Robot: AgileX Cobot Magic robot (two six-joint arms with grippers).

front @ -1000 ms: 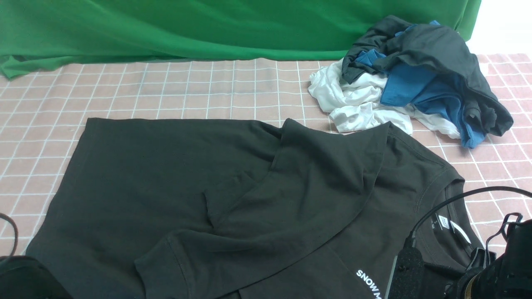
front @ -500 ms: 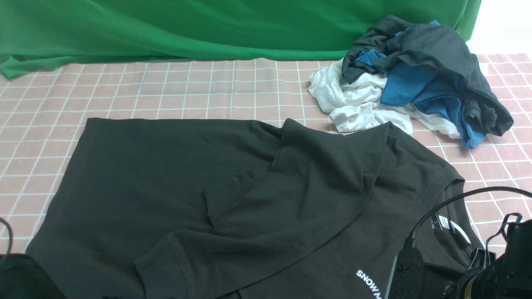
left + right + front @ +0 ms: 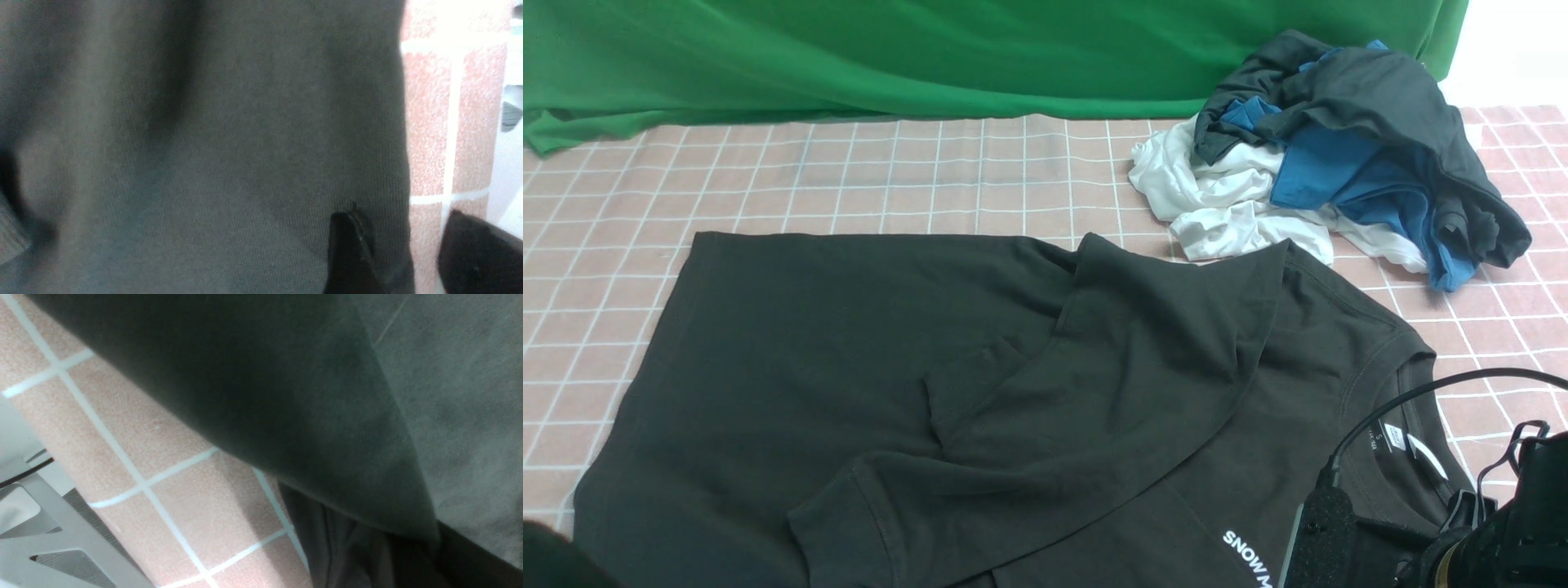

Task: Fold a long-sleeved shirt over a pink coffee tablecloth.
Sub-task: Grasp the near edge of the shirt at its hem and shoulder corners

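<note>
The long-sleeved shirt, black, lies spread on the pink coffee tablecloth. One sleeve is folded across its body, and white lettering shows near the front edge. My left gripper is open and straddles the shirt's edge, one finger over black cloth, the other finger over the tablecloth. In the front view only a dark sliver of the left gripper shows. My right gripper sits by the collar, shut on a raised fold of the shirt.
A heap of dark grey, blue and white garments lies at the back right. A green cloth hangs across the back. The table's pale frame shows past the tablecloth's edge in the right wrist view.
My left arm has sunk toward the lower-left corner of the front view and its cable has left the frame. The shirt and my right gripper have stayed put.
</note>
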